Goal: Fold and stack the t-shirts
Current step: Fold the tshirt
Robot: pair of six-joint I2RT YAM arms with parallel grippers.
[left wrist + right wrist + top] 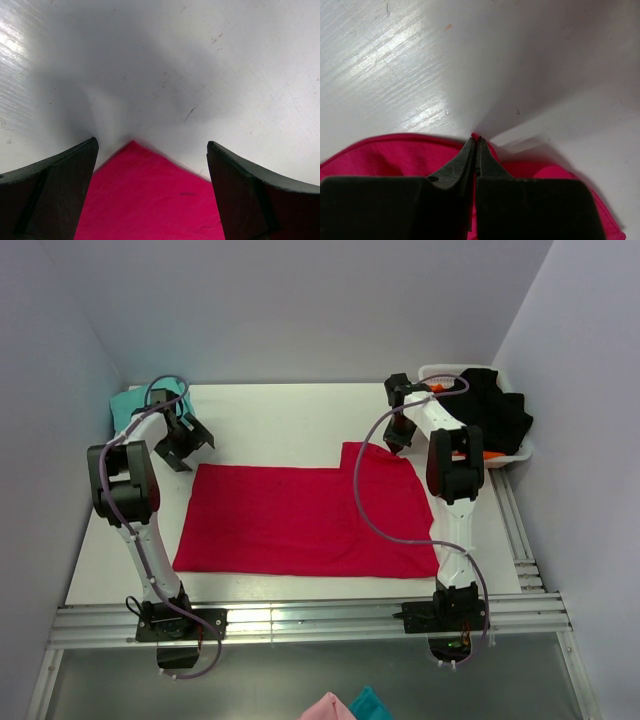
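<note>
Pinching the red shirt (300,520) at its far edge, right jaws closed — left jaws wide, empty, over its far-left corner — open table (280,415) beyond.

Bright, even light, probably overhead; glare streaks on table (395,60); soft shadows in wrist views.

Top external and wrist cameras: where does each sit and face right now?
Top external: above, behind the robot, looking down; left arm, right arm, red t-shirt on table.
Left wrist: looks down between open left gripper at shirt corner.
Right wrist: looks down past right gripper, shut on shirt edge.
All three share the red t-shirt.
</note>
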